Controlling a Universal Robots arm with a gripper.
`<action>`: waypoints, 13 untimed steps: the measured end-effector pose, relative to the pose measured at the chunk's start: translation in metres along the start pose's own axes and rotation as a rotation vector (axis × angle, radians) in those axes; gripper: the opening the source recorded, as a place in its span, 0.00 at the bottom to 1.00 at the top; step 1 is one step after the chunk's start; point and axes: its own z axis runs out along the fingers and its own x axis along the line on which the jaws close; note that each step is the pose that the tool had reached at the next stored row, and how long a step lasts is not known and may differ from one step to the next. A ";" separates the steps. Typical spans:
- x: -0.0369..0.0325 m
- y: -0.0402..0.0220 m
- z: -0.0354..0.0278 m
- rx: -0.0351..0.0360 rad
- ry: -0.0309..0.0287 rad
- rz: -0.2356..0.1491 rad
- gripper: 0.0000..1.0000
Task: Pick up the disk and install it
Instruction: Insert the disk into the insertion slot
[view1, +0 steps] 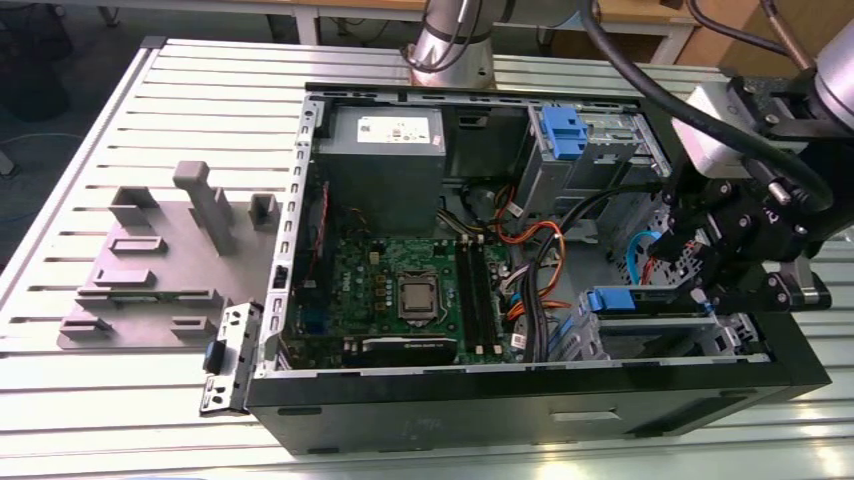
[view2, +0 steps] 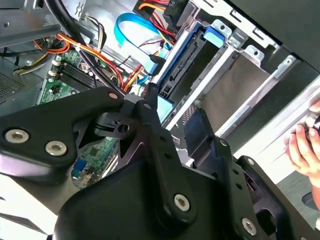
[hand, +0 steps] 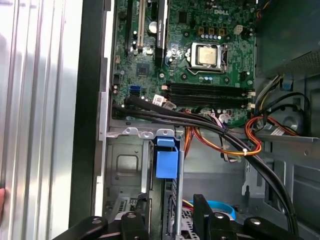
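While the black gripper (hand: 169, 212) hangs open, empty, the blue-framed silver-grey disk (view1: 611, 300) sits nearby. It stands slotted in the black computer case (view1: 534, 410).

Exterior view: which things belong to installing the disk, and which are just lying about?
Job in hand: disk; drive cage; gripper.
Lying about: grey fixture; power supply; motherboard; cables.
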 end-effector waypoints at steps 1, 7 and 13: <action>-0.0001 0.0000 0.0007 0.0017 0.0001 -0.007 0.48; 0.0002 -0.0003 0.0065 0.0130 0.0007 -0.031 0.48; -0.0016 -0.0005 0.0103 0.0155 0.0012 -0.037 0.48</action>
